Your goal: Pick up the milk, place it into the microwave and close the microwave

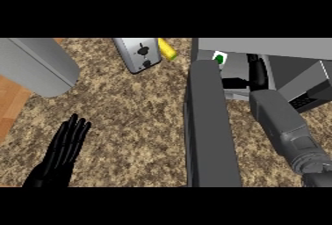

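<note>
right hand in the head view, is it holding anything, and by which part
Cannot be told: the right hand reaches into the microwave beside the milk, its hold hidden. The left hand holds nothing.

No readable text, numbers or brand names anywhere. Only mark: a green shape on the white milk carton (220, 57) inside the microwave (272, 46), at about 1 o'clock, too small to make out. The keypad (303, 101) at 3 o'clock shows no legible characters.
</note>
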`<action>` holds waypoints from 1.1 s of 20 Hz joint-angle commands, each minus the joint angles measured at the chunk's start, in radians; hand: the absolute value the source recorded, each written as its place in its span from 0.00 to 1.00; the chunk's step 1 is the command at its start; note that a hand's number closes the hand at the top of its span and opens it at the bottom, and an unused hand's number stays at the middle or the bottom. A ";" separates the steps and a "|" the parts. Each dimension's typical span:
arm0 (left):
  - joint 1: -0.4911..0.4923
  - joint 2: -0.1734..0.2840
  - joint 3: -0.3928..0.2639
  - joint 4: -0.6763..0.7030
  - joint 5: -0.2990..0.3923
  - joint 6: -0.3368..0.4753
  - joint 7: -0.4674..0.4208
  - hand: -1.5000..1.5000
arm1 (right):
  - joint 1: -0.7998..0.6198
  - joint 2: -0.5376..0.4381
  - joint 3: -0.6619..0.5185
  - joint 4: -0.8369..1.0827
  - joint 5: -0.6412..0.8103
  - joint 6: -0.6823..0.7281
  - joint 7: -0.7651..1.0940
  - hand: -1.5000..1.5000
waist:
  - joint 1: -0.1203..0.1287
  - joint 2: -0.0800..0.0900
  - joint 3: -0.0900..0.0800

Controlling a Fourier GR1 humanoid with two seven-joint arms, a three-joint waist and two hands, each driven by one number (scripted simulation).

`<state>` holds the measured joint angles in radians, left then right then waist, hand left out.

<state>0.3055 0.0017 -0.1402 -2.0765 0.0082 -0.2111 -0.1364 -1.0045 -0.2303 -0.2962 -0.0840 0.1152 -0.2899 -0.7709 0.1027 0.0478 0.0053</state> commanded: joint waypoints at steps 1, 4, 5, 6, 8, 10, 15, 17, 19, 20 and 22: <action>-0.013 0.003 0.000 0.045 0.010 -0.012 0.002 0.00 | 0.061 0.015 -0.003 -0.008 -0.004 0.072 -0.068 0.00 | -0.025 -0.010 -0.001; -0.008 0.008 -0.032 0.028 0.011 -0.025 0.042 0.00 | 0.090 0.017 -0.015 -0.014 -0.019 0.148 -0.099 0.00 | -0.034 -0.017 -0.001; -0.045 -0.001 -0.029 0.083 0.003 -0.003 0.019 0.00 | 0.060 0.025 -0.024 -0.013 -0.029 0.150 -0.059 0.00 | -0.043 -0.019 -0.002; -0.014 0.027 -0.021 0.073 0.041 -0.062 0.005 0.00 | 0.056 0.035 -0.028 -0.012 -0.033 0.162 -0.053 0.00 | -0.035 -0.020 -0.002; -0.103 -0.001 -0.020 0.158 0.025 -0.035 0.001 0.00 | 0.087 0.105 -0.021 -0.024 -0.029 0.136 -0.107 0.00 | -0.059 -0.024 -0.003; -0.055 0.000 -0.087 0.132 -0.046 -0.037 -0.006 0.00 | 0.126 0.101 -0.038 -0.029 -0.051 0.192 -0.128 0.00 | -0.063 -0.030 -0.003; -0.149 0.068 -0.056 0.283 -0.031 -0.128 -0.048 1.00 | 0.197 0.093 -0.027 -0.056 -0.047 0.237 -0.183 0.00 | -0.084 -0.037 -0.004; -0.179 0.031 -0.137 0.248 -0.110 -0.087 0.013 1.00 | 0.217 0.064 -0.016 -0.080 -0.043 0.282 -0.186 0.00 | -0.092 -0.043 -0.004; -0.251 0.064 -0.070 0.323 -0.072 -0.127 -0.012 1.00 | 0.278 0.063 -0.004 -0.093 -0.037 0.309 -0.232 0.00 | -0.097 -0.043 -0.005; -0.167 0.033 -0.156 0.247 -0.124 -0.096 -0.006 1.00 | 0.269 0.039 -0.005 -0.121 -0.047 0.329 -0.187 0.00 | -0.097 -0.047 -0.005; -0.224 0.044 -0.106 0.373 -0.096 -0.121 -0.027 1.00 | 0.341 0.077 0.021 -0.166 -0.038 0.317 -0.218 0.00 | -0.108 -0.050 -0.006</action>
<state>0.1101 0.0440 -0.2420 -1.7731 -0.0773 -0.3176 -0.1555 -0.7391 -0.1656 -0.2990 -0.1909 0.0747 0.0002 -0.9599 0.0081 0.0049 0.0006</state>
